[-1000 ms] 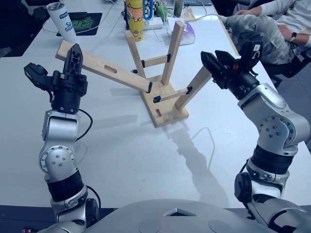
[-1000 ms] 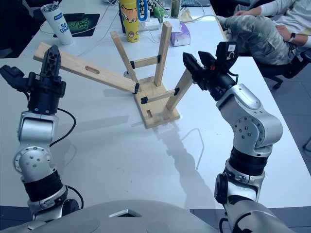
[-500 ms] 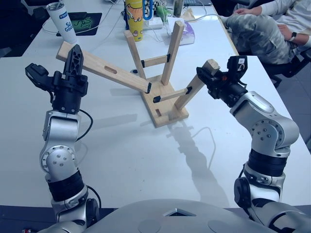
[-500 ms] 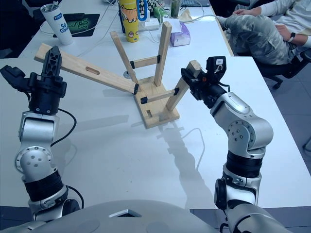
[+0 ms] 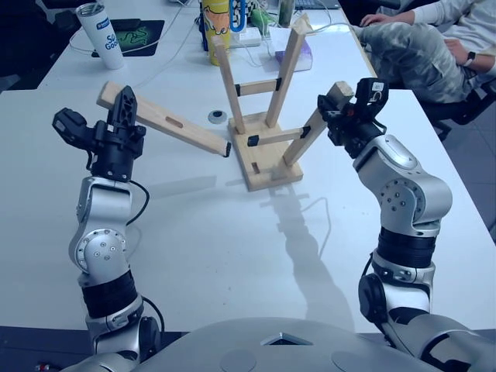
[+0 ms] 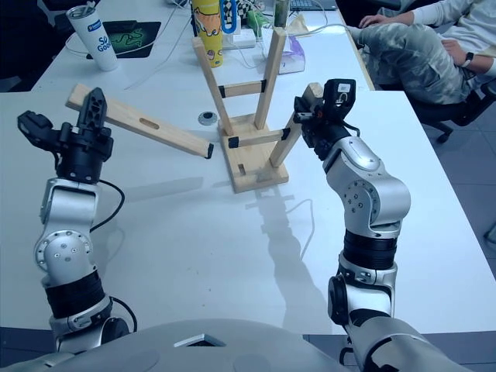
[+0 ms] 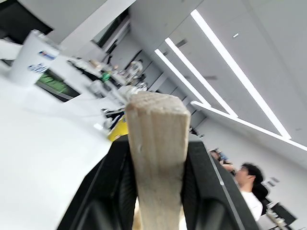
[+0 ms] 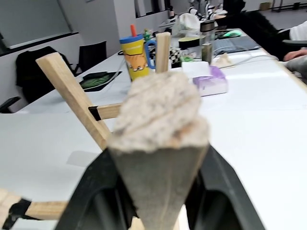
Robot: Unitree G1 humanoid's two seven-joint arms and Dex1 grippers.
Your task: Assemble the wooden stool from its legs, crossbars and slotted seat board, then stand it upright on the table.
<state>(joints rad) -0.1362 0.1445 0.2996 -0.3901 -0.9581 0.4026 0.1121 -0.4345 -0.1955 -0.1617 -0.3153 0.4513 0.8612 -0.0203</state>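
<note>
On the white table [image 5: 232,256]: a half-built pale wooden stool is parked upside down, its flat slotted seat board [image 5: 273,174] laid on the tabletop, with two upright wooden legs [image 5: 229,85] tied together by a short upper crossbar [image 5: 260,87].
Left gripper [image 5: 124,105]: clamped on the outer end of the loose pale wooden leg [image 5: 174,124]. In the wrist view that square end is pinched between both black fingers [image 7: 112,187].
Right gripper [image 5: 339,116]: closed around the top of the leaning third leg [image 5: 310,136], whose foot meets the board.
Long axis: the loose leg is slanted from the left gripper down and to the right, aimed at the stool.
Gap: its black-capped free end [image 5: 227,147] is seen just beside the board's left corner and the black-tipped lower crossbar [image 5: 277,137], apart from both (going by the shadow, it's probably held off the table).
Nearer arm: the part is carried by the left arm, and the frame is braced by the right.
Next move, best guess: the free end would have to be steered right and down into the open corner. If it's skewed, it could get jammed or the frame could be shoved.
</note>
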